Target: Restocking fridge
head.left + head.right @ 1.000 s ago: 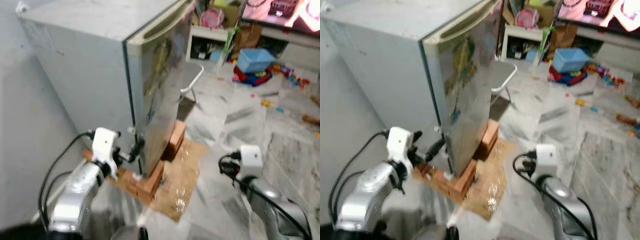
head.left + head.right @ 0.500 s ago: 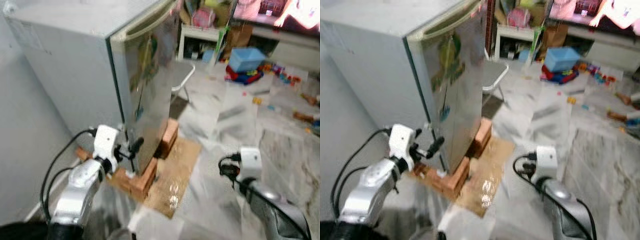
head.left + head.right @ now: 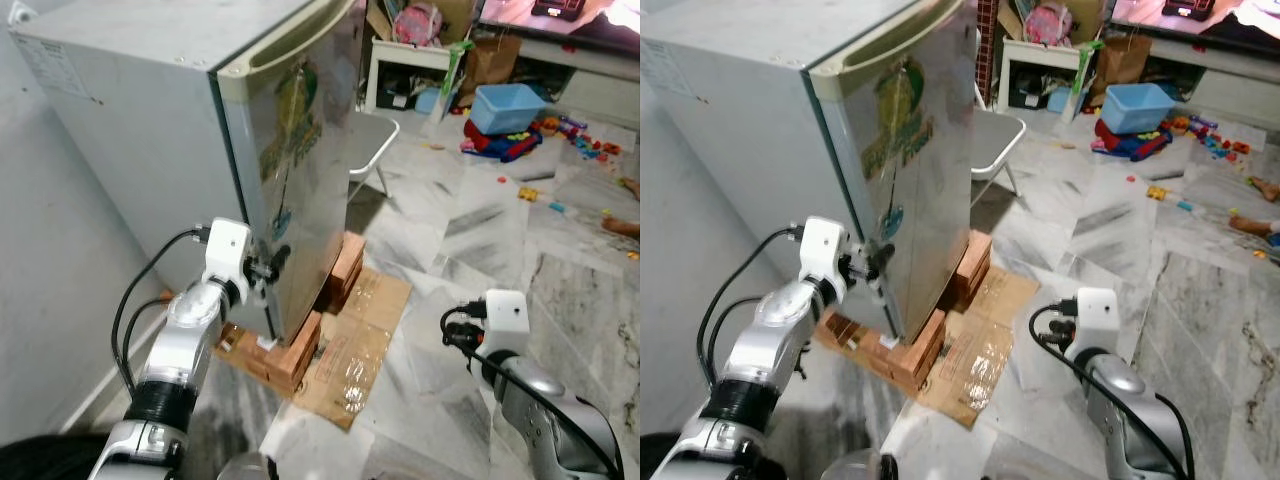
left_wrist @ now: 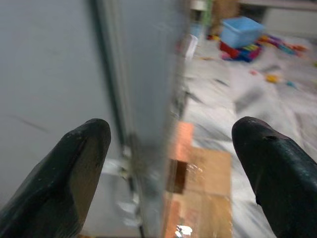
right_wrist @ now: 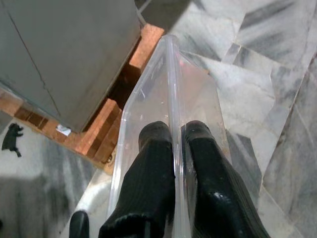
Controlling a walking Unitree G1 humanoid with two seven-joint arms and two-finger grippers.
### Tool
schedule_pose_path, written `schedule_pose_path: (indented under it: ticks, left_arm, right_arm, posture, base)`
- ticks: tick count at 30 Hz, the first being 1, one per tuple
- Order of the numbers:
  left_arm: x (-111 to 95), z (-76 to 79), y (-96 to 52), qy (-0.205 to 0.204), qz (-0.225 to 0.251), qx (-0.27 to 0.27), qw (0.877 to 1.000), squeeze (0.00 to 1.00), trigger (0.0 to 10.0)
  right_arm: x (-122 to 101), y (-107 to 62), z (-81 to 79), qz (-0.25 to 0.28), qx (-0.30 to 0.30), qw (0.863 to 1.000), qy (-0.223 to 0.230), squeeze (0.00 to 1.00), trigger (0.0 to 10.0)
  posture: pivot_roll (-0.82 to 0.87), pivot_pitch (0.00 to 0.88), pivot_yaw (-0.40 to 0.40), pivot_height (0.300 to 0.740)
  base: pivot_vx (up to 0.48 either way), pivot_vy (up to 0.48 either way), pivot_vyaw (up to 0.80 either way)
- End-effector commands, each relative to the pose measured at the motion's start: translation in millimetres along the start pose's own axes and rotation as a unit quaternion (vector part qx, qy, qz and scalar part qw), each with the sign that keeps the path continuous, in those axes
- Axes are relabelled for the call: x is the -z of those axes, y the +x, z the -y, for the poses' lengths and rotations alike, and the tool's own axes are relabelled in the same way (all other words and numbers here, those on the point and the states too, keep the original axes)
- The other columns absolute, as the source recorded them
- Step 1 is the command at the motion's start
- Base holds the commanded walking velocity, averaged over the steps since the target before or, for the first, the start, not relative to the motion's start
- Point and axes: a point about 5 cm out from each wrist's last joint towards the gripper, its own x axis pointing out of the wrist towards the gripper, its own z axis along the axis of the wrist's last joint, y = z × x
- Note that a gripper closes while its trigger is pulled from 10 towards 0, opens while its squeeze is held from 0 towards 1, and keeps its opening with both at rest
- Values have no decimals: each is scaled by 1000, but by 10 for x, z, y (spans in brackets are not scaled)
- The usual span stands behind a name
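A grey fridge (image 3: pixel 140 150) stands on bricks, its door (image 3: pixel 305 170) closed and carrying a green sticker. My left gripper (image 3: pixel 272 266) is open at the lower part of the seam between door and body. In the left wrist view the wide-apart fingers (image 4: pixel 74 168) frame that seam. My right gripper (image 5: pixel 176 131) is shut on the rim of a clear plastic container (image 5: pixel 198 94), held low over the floor. The right arm's white wrist (image 3: pixel 503 312) sits at the lower right.
Red bricks (image 3: pixel 298 352) and a cardboard sheet (image 3: pixel 368 335) lie under and before the fridge. A white chair (image 3: pixel 372 140) stands behind the door. A blue bin (image 3: pixel 508 104) and scattered toys (image 3: pixel 560 130) lie at the far right. A wall (image 3: pixel 40 300) runs along the left.
The camera has shifted and sharpened. My left gripper has kept about the same height and closed in on the door seam. The right arm holds about the same place.
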Motion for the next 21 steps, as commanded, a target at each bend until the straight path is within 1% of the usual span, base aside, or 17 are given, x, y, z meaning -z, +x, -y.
schedule_pose_path:
  ticks: [1, 2, 5, 7, 8, 9, 10, 11, 12, 13, 18, 19, 21]
  left_arm:
    - [-50, -53, 76, -23, 7, -21, 999, 0, 10000]
    - [-50, -53, 76, -23, 7, -21, 999, 0, 10000]
    - [-77, -15, 141, -19, 4, -9, 1000, 0, 10000]
    - [-107, 80, 207, -5, 2, 13, 1000, 0, 10000]
    - [-133, 176, 267, 6, -1, 30, 1000, 0, 10000]
    - [-133, 176, 267, 6, -1, 30, 1000, 0, 10000]
    - [-144, 234, 298, 15, -4, 40, 999, 0, 10000]
    - [-146, 255, 308, 20, -4, 44, 999, 0, 10000]
    - [-155, 327, 334, 25, -4, 57, 998, 0, 10000]
    - [-155, 327, 334, 25, -4, 57, 998, 0, 10000]
    - [-106, 473, 375, 43, -15, 75, 996, 0, 10000]
    - [-91, 495, 381, 47, -19, 74, 996, 0, 10000]
    - [-92, 488, 394, 59, -19, 56, 996, 0, 10000]
  right_arm:
    - [-81, -63, 40, 18, 9, 1000, 6, 0, 10000]
    - [-81, -63, 40, 18, 9, 1000, 6, 0, 10000]
    - [-90, -87, 53, 22, 12, 1000, 8, 0, 10000]
    - [-83, -98, 74, 23, 18, 1000, 10, 0, 10000]
    - [-76, -105, 83, 25, 21, 999, 12, 0, 10000]
    - [-76, -105, 83, 25, 21, 999, 12, 0, 10000]
    - [-74, -109, 79, 26, 23, 999, 13, 0, 10000]
    - [-73, -110, 76, 26, 23, 999, 14, 0, 10000]
    - [-70, -116, 68, 26, 23, 999, 15, 0, 10000]
    - [-70, -116, 68, 26, 23, 999, 15, 0, 10000]
    - [-50, -125, 73, 25, 27, 999, 13, 0, 10000]
    - [-47, -127, 78, 24, 29, 999, 12, 0, 10000]
    - [-40, -130, 88, 24, 32, 999, 11, 0, 10000]
  posture:
    - [-46, 0, 24, 740]
    - [-46, 0, 24, 740]
    - [-57, 0, 30, 740]
    - [-69, 0, 40, 740]
    - [-73, 0, 44, 740]
    - [-73, 0, 44, 740]
    - [-76, 0, 48, 740]
    - [-76, 0, 48, 740]
    - [-77, 0, 50, 740]
    - [-77, 0, 50, 740]
    - [-78, 0, 52, 740]
    - [-79, 0, 52, 740]
    - [-83, 0, 54, 740]
  base:
    - [0, 0, 0]
    - [0, 0, 0]
    - [0, 0, 0]
    - [0, 0, 0]
    - [0, 0, 0]
    - [0, 0, 0]
    - [0, 0, 0]
    - [0, 0, 0]
    - [0, 0, 0]
    - [0, 0, 0]
    - [0, 0, 0]
    - [0, 0, 0]
    - [0, 0, 0]
